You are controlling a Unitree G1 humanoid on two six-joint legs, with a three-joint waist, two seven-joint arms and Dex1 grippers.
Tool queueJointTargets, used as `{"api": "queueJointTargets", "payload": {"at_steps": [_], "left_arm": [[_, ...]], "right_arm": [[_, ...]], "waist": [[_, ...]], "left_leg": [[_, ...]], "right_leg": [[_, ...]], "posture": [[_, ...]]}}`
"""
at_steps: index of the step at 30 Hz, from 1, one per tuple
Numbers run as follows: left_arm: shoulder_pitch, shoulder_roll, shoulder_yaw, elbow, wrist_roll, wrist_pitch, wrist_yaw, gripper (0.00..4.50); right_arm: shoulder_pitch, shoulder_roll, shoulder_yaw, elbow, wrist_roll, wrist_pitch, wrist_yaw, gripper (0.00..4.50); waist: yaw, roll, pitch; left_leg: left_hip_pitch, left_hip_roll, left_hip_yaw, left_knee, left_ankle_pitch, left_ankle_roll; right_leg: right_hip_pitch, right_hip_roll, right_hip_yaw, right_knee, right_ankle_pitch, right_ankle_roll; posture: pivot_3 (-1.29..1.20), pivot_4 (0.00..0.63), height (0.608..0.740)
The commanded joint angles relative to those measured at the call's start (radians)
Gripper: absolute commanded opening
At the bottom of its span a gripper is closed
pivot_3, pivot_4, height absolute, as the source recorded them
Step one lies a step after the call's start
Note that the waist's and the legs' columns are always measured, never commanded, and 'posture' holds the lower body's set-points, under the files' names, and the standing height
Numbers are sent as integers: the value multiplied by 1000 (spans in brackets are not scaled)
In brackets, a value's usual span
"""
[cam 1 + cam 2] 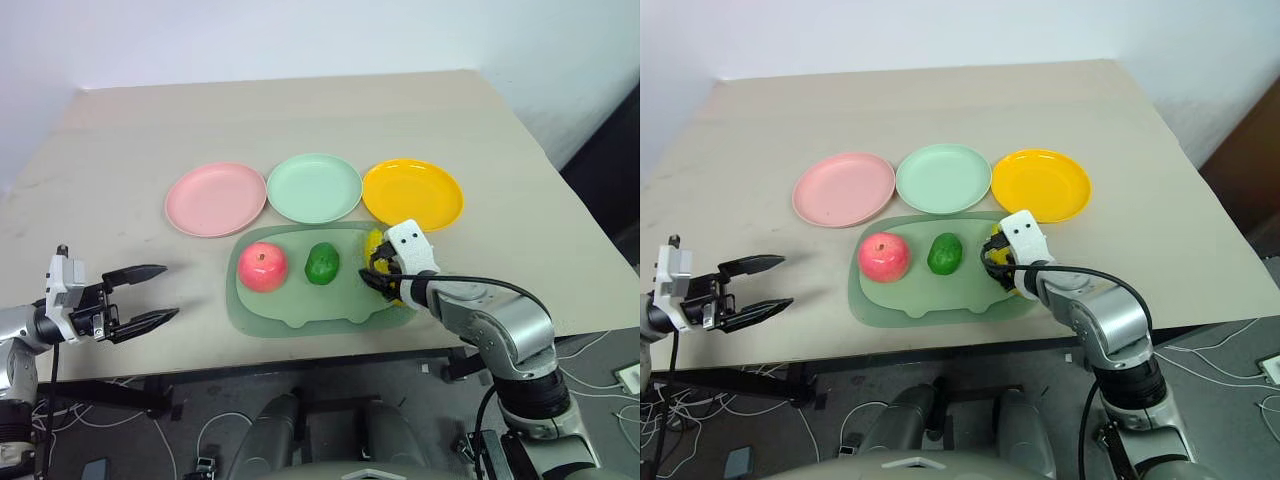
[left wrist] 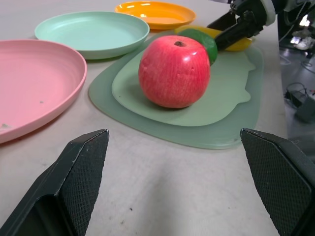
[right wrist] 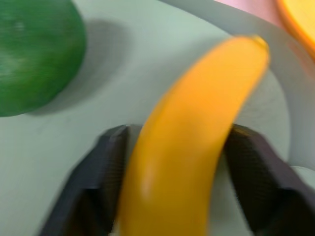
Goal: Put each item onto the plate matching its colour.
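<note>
The yellow banana point(image 3: 192, 137) lies at the right end of the sage-green mat point(image 1: 300, 312), and my right gripper point(image 1: 377, 271) is closing around it, one black finger on each side. The dark green fruit point(image 1: 321, 263) sits mid-mat just left of the banana, and the pinkish-red apple point(image 1: 263, 267) stands at the mat's left end. Behind the mat lie the pink plate point(image 1: 215, 198), the mint green plate point(image 1: 313, 187) and the orange-yellow plate point(image 1: 412, 192), all bare. My left gripper point(image 1: 140, 296) hovers open over the table left of the mat, pointing at the apple.
The table's front edge runs just below the mat and under both arms. Bare tabletop lies between my left gripper and the mat, and behind the plates. A black cable runs along my right forearm point(image 1: 500, 320).
</note>
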Motion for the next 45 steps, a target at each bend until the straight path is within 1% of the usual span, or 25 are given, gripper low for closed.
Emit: {"api": "queueJointTargets", "payload": {"at_steps": [1,4,7,10,12,14,17,22,24,27,28,29,32,35,36,37,40,41,45], "left_arm": [[-4,7,9,-15,1,-4,-1,4500],[-1,7,9,-12,1,-5,-2,4500],[1,7,11,-13,2,-5,0,4500],[3,9,12,-13,1,-3,2,4500],[4,10,13,-20,-1,4,6,4500],[3,11,13,-21,-1,8,9,4500],[-2,9,12,-6,3,0,8,4500],[-4,0,6,-13,3,0,15,4500],[0,-2,7,-21,2,1,19,4500],[15,-4,14,-32,-1,2,23,4500],[23,-4,17,-37,-2,2,25,4500],[29,-4,20,-40,-3,1,27,4500],[37,-2,22,-43,-6,2,31,4500],[38,-1,22,-40,-6,0,32,4500],[37,0,22,-39,-6,0,32,4500],[35,0,22,-38,-5,0,33,4500],[26,0,18,-33,-3,-2,32,4500],[24,1,17,-30,-2,-4,30,4500],[18,0,13,-20,2,-8,25,4500]], "right_arm": [[-10,-2,-35,18,4,70,14,1786],[-55,-19,-73,2,37,137,55,1784],[-158,-52,-134,10,62,192,101,1784],[-243,-64,-177,52,70,203,125,1784],[-304,-72,-204,130,59,169,136,1784],[-356,-80,-208,250,21,84,138,1784],[-398,-83,-171,420,-39,-54,143,1784],[-468,-42,-127,757,-147,-321,135,1784],[-497,-26,-128,856,-171,-397,135,1784],[-526,-10,-138,949,-192,-471,140,1784],[-531,-9,-139,964,-196,-487,147,2134],[-534,-11,-143,967,-195,-500,160,2534],[-538,-15,-151,958,-189,-508,188,3507],[-539,-30,-174,876,-146,-489,250,4472],[-540,-33,-179,859,-139,-479,261,4472],[-534,-47,-179,804,-112,-456,307,4472],[-488,-97,-199,565,35,-365,476,4472],[-466,-107,-202,506,72,-345,513,4472],[-371,-122,-161,335,153,-283,583,4472]], "waist": [[0,0,0],[3,0,0],[1,1,0],[-1,1,1],[-4,1,1],[-4,1,1],[-2,1,1],[-3,1,1],[-4,2,1],[-6,2,1],[-7,2,1],[-6,2,1],[-6,2,1],[-5,2,2],[-5,3,2],[-4,3,2],[1,4,2],[1,4,2],[-1,2,2]], "left_leg": [[0,0,0,0,0,0],[0,0,0,0,0,0],[-1,0,0,0,0,0],[-1,0,0,0,0,0],[-1,0,0,0,0,0],[-1,0,0,0,0,0],[-1,0,1,0,0,0],[-1,-1,2,0,0,0],[-1,-1,2,0,1,0],[-1,0,2,0,2,1],[-1,0,2,0,2,1],[-1,0,2,0,2,1],[-1,0,2,0,2,1],[-1,0,2,0,1,0],[-1,0,2,0,1,0],[-1,0,2,0,1,0],[-1,0,2,0,1,0],[-1,0,2,0,1,0],[-1,0,1,0,1,-1]], "right_leg": [[0,0,0,0,0,0],[0,0,0,0,0,0],[0,0,0,0,0,0],[-1,0,0,0,0,0],[-1,0,0,0,0,0],[-2,0,0,0,0,0],[-1,0,0,-1,0,0],[-1,0,0,0,2,3],[-2,0,0,0,2,3],[-2,0,1,1,2,4],[-2,1,1,1,2,4],[-2,1,1,1,2,4],[-2,1,1,1,2,4],[-2,1,1,2,2,4],[-2,1,1,2,2,4],[-2,1,1,2,2,4],[-3,1,1,2,2,4],[-3,1,1,2,2,4],[-2,0,1,1,2,3]], "posture": [[0,150,737],[0,150,737],[0,150,737],[0,150,737],[0,150,737],[0,150,737],[0,150,737],[0,150,737],[0,150,737],[0,150,737],[0,150,737],[0,150,737],[0,150,737],[0,150,737],[0,150,737],[0,150,737],[0,150,737],[0,150,737],[0,150,737]]}}
